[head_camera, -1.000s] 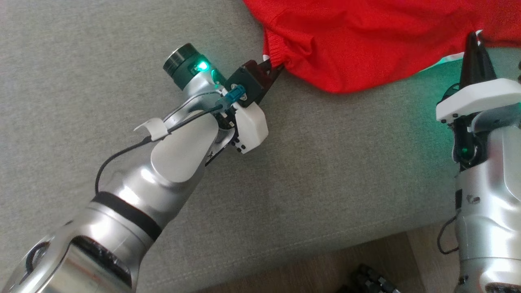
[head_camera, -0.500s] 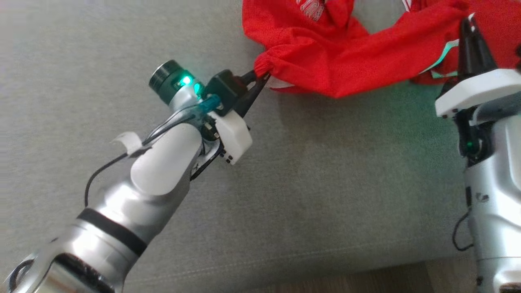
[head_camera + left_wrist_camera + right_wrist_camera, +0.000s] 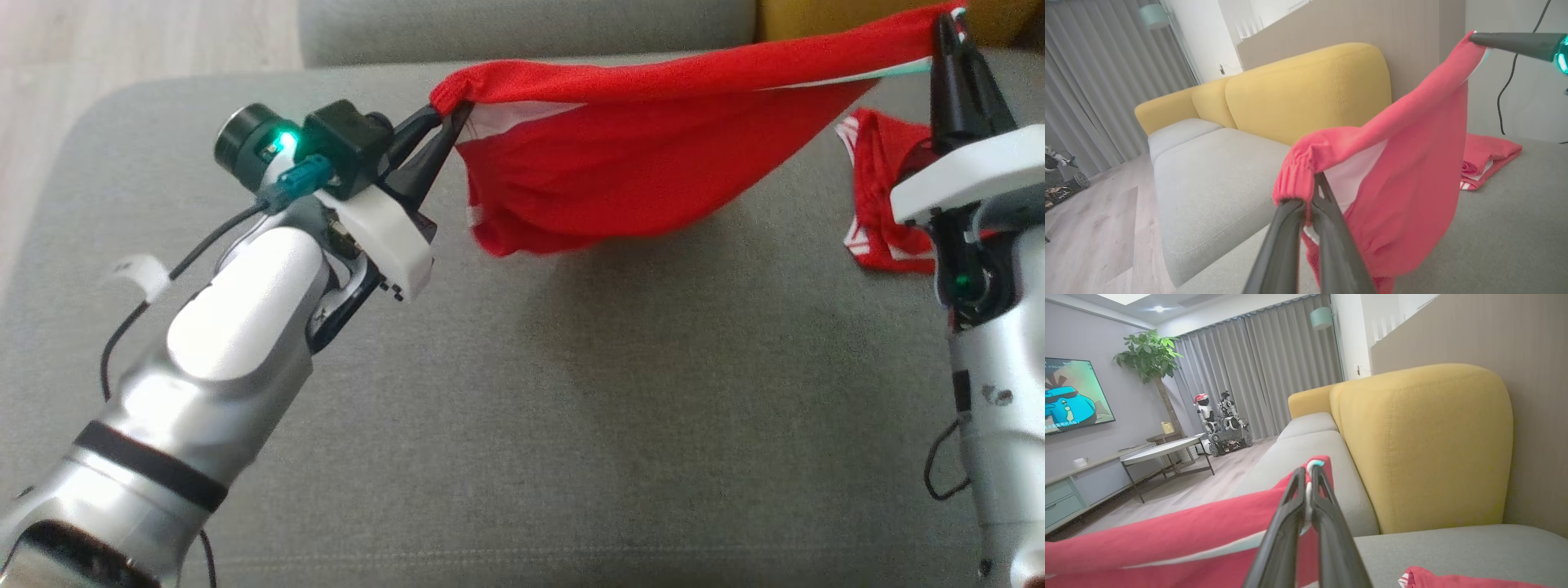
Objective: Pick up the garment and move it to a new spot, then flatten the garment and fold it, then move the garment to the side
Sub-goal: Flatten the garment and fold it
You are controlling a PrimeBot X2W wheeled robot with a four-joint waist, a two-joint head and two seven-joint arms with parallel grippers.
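The red garment (image 3: 620,171) hangs in the air over the grey sofa seat (image 3: 571,408), stretched by its upper edge between the two grippers. The left gripper (image 3: 455,113) is clamped on a gathered, elastic-looking end at the left. The right gripper (image 3: 947,24), far right and pointing away from the robot, is pinched on the other end, where a pale green-white trim shows between its fingers. The held edge runs nearly straight from one grip to the other, a little higher on the right. Below it the cloth sags in a loose pouch (white lining shows just beside the left grip). A smaller red heap (image 3: 882,196) with white stripes lies on the seat at the right, near the right arm. It is a separate piece, not part of the held garment. A yellow back cushion (image 3: 1306,90) stands at the far side of the seat.
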